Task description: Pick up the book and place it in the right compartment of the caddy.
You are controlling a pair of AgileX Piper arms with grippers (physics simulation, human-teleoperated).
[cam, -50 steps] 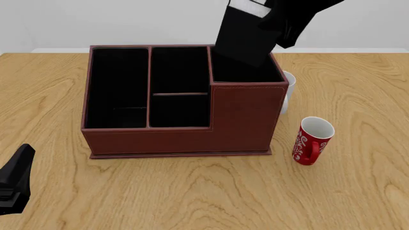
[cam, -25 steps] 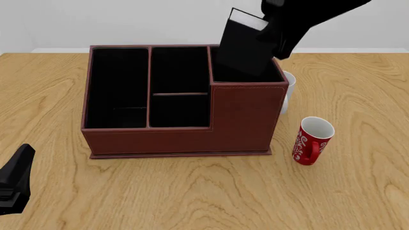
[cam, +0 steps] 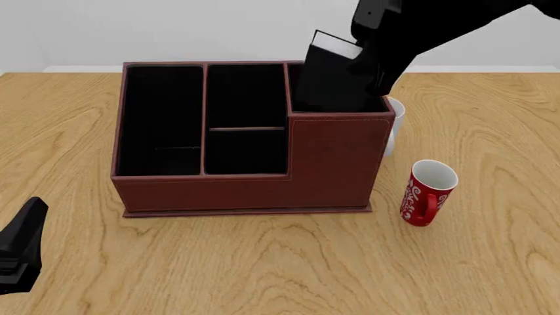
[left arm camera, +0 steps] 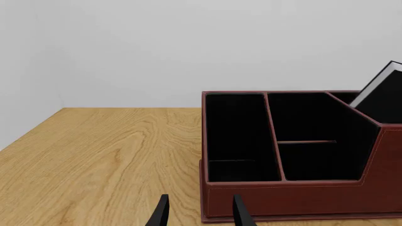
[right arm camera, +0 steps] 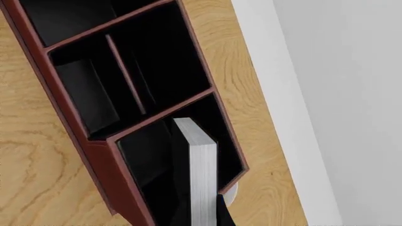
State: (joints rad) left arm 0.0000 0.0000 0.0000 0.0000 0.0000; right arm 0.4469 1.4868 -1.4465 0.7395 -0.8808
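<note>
— Biggest thing?
— Boxy leather-look caddy (cam: 332, 157) on wood-grain table (cam: 262, 262).
— The book (cam: 328, 75)?
— Matte black slab, tilted, lower end inside the right compartment (cam: 350, 104), pinched by right gripper (cam: 372, 56).
— Left gripper (left arm camera: 197, 214)?
— Jaws spread, holding nothing.

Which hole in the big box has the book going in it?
The right compartment of the caddy, behind its tall front wall. The book leans into it; the other three are empty.

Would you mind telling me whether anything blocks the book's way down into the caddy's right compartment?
Nothing visible does. The book, gripped by the right hand, already dips tilted into the right compartment of the caddy, whose visible interior looks bare.
</note>
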